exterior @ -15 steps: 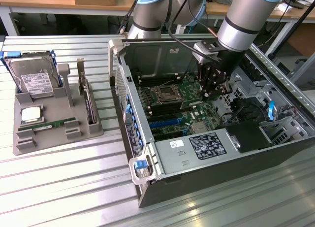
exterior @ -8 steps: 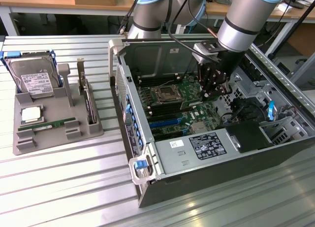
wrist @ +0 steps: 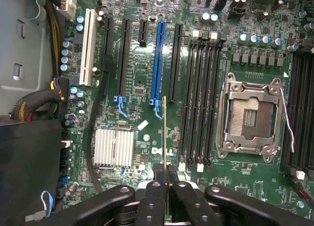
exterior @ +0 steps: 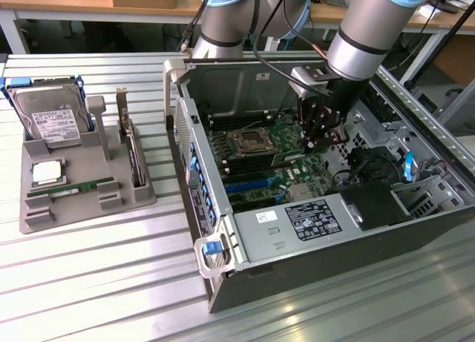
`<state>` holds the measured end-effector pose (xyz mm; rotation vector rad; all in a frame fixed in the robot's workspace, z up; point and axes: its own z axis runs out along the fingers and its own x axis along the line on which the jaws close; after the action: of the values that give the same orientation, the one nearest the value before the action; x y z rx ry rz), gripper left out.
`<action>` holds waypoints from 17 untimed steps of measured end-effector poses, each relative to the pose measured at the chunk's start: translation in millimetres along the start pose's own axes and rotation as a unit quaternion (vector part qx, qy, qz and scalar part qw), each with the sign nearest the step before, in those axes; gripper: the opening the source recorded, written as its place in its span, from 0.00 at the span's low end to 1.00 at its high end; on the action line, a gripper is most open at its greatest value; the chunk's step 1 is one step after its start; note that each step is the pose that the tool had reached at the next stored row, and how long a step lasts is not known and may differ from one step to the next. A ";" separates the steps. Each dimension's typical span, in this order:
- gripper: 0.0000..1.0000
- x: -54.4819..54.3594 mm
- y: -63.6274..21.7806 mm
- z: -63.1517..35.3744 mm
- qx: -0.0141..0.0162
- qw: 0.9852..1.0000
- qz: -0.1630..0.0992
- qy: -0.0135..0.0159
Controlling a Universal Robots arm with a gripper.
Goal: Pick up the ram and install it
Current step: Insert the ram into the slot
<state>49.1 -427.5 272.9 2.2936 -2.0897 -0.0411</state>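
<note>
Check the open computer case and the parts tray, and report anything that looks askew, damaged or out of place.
Nothing looks damaged or spilled. The gripper is shut on the ram, held edge-on above the motherboard; no module sits in the memory slots. The CPU socket stands open and empty, its lever up. On the tray, the hard drive sits tidily.

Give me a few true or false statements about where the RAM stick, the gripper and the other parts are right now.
1. The gripper is shut on the ram. True.
2. The gripper hovers over the grey parts holder. False: it is above the motherboard inside the open computer case.
3. The CPU socket holds a processor. False: it looks empty.
4. A hard drive stands in the holder. True.
5. The ram is seated in a slot. False: it is held edge-on above the board.
</note>
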 end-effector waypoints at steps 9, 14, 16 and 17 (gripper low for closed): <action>0.12 -0.8 8.6 1.9 0.000 1.000 0.000 0.000; 0.12 -1.7 17.6 2.9 0.000 1.000 0.000 0.000; 0.12 -1.9 20.4 3.2 0.000 1.000 0.000 0.000; 0.12 -2.0 21.7 3.3 0.000 1.000 0.000 0.000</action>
<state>27.1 -427.5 270.5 2.2936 -2.0897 -0.0411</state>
